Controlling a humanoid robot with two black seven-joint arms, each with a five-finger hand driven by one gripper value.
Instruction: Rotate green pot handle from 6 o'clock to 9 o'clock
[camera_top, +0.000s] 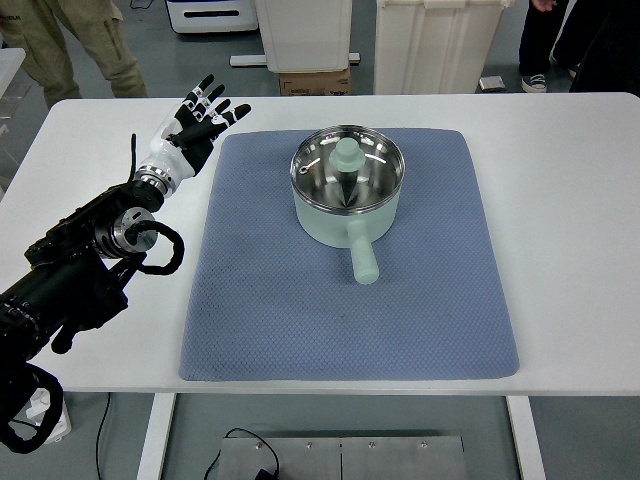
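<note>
Resting well right of spread left-hand fingers (212, 100), green pot (347, 190).

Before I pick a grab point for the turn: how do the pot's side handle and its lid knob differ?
The side handle is a long bar sticking out of the pot's wall toward the near edge, at about 6 o'clock; the lid knob is short and rounded, standing at the centre of the glass lid. The handle lies over the blue mat; the knob sits above the pot. Both are the same pale green as the pot.

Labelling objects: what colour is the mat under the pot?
Blue-grey mat, finely dotted weave; top view.
</note>
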